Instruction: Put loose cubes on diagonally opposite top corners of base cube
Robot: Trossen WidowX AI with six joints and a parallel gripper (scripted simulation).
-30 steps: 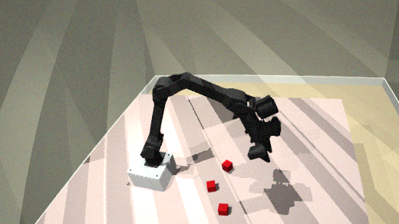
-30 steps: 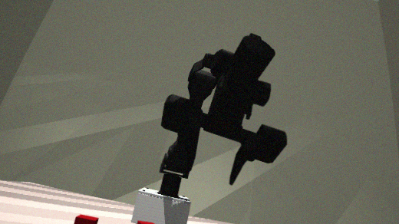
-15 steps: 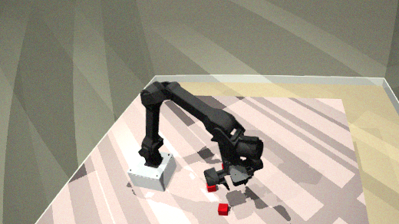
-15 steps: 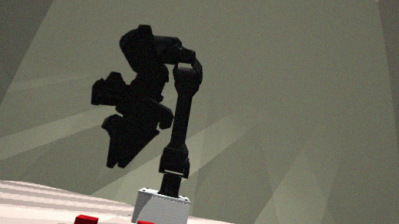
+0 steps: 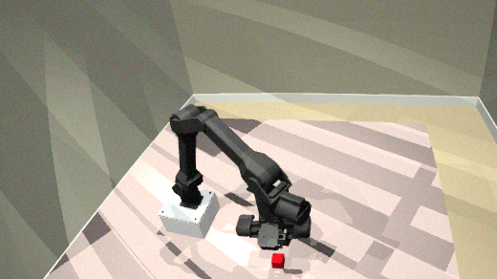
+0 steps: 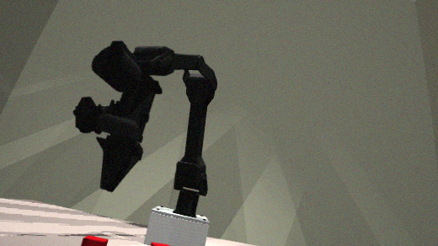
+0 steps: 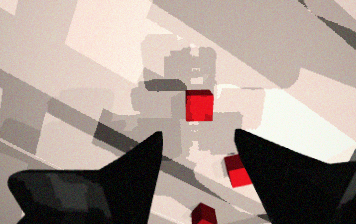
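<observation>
Three red cubes lie apart on the floor, and nothing is stacked. In the wrist view one cube [image 7: 199, 106] is just beyond the fingertips, near the middle. A second cube [image 7: 237, 171] is partly hidden by the right finger. A third cube [image 7: 204, 215] is cut off at the bottom edge. I cannot tell which is the fixed base. The top view shows only one red cube [image 5: 277, 261]; the arm hides the others. The exterior view shows the tops of two cubes, a left one [image 6: 94, 241] and a right one [image 6: 160, 244]. My gripper [image 7: 198, 135] [image 6: 107, 189] is open and empty, pointing down well above the floor.
The arm's white base box [image 5: 188, 218] [image 6: 178, 228] stands left of the gripper in the top view. A pale rim [image 5: 334, 97] runs along the back walls. Striped shadows cross the pinkish floor mat [image 5: 382, 159].
</observation>
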